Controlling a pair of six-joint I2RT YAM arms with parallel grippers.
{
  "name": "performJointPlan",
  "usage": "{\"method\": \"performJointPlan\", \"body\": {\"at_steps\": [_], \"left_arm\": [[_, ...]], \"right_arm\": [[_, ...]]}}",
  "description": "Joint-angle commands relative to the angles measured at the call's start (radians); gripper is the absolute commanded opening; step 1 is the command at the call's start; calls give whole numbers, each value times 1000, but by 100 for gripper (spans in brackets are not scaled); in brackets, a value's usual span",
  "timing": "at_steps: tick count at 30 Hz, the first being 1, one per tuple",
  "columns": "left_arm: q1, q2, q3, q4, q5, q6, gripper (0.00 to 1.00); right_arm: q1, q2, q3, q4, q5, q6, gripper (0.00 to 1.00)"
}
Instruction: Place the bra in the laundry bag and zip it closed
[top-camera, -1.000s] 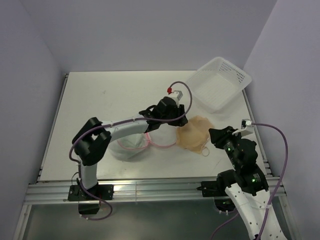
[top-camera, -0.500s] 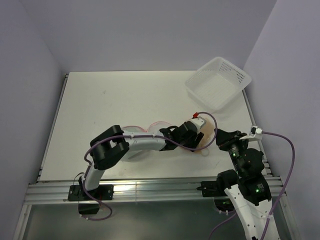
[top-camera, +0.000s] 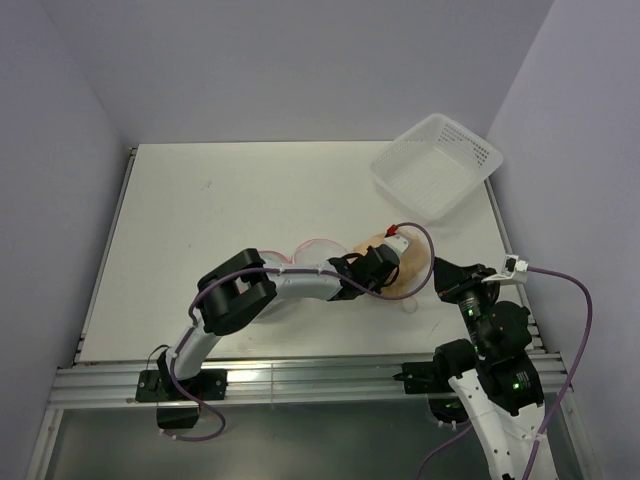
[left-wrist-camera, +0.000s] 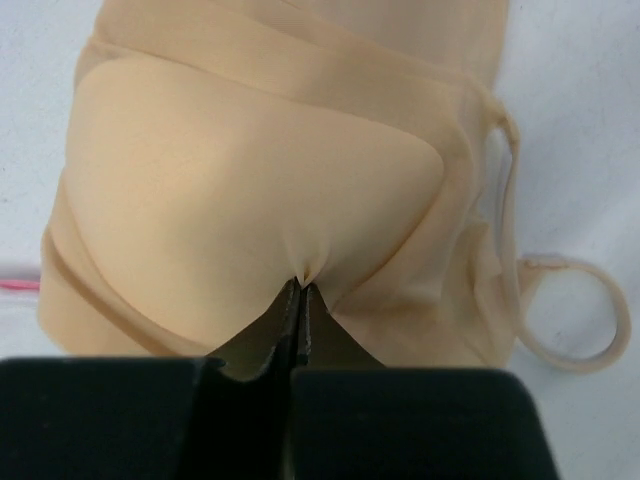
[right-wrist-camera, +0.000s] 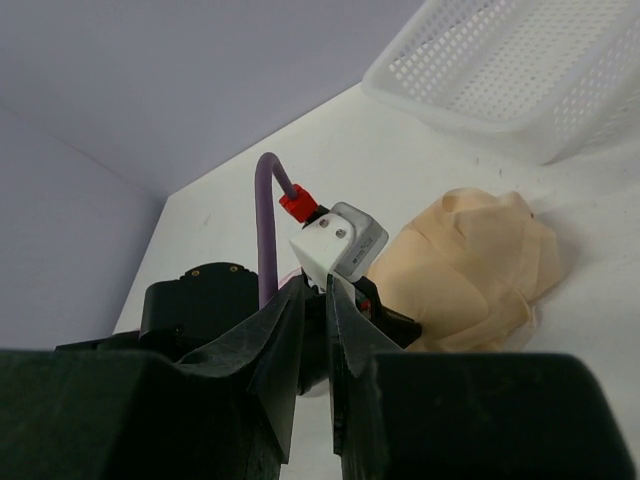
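The left gripper (left-wrist-camera: 300, 300) reaches across the white table (top-camera: 200, 200) and is clenched on a pinch of the beige soft-cupped bra (left-wrist-camera: 260, 180). The bra lies crumpled on the table's right side, near the right gripper (right-wrist-camera: 318, 300), whose jaws stand slightly apart and grip nothing. The small round white mesh laundry bag with a pink zipper rim (top-camera: 320, 245) lies just left of the bra, mostly hidden under the left arm. A white perforated plastic basket (top-camera: 435, 165) sits at the far right corner.

white arm links (top-camera: 305, 285), black joints (top-camera: 238, 300), black left claw (left-wrist-camera: 300, 295) and right claw (right-wrist-camera: 318, 300); purple cables (top-camera: 575, 300), a red plug (right-wrist-camera: 298, 204).
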Motion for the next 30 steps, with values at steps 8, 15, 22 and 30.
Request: {"method": "performJointPlan", "body": {"at_steps": [8,15,22,30], "left_arm": [[-25,-126,-77,109,-57,2,0],[-18,-380,-160,149,12,-20,0],[11,-538,-146,91,154,-14,0],[96,-773,-115,-85,357,-15,0]], "right_arm": [[6,-70,78,-8,-17,-4,22],[4,-66,64,-5,-56,-34,22],[4,-38,59,59,-172,-97,32],[4,44,87,257,-436,-180,82]]}}
